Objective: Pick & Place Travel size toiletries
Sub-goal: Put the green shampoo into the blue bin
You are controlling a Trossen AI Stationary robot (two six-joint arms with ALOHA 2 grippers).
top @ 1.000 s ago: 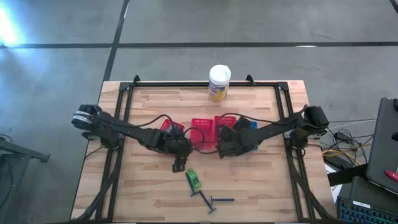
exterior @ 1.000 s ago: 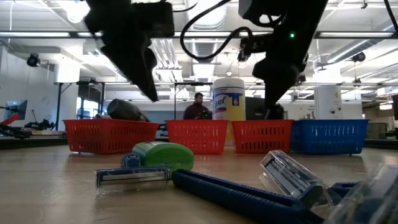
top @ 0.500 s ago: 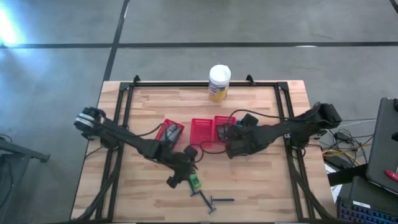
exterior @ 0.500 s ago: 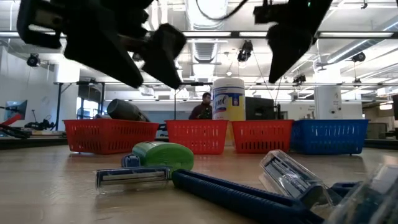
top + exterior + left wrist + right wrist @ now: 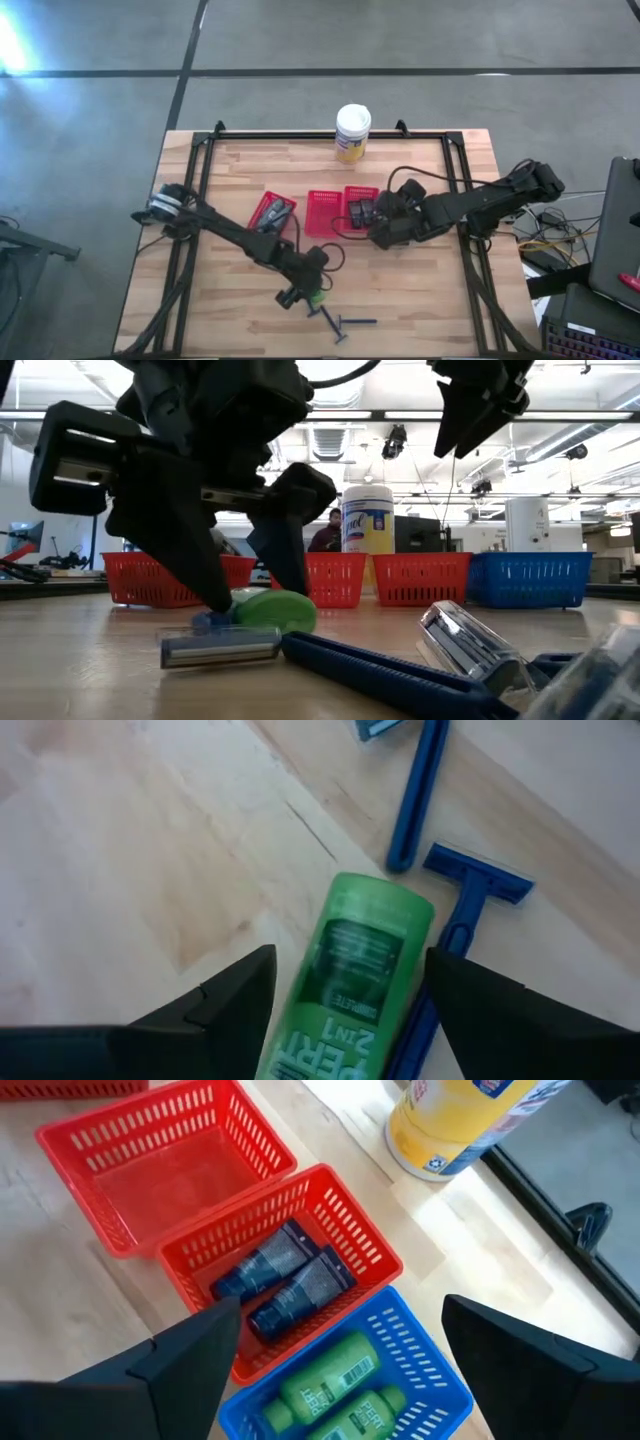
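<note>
Wooden surface (image 5: 240,310) with the baskets lined up mid-table. Left claw (image 5: 303,296) sits low toward 6 o'clock, fingers spread on either side of the green tube (image 5: 352,982), which lies flat with two blue razors (image 5: 455,935) just beside it. Right claw (image 5: 378,222) hovers spread over the baskets (image 5: 290,1240), grey tubes (image 5: 285,1280) inside one.
</note>
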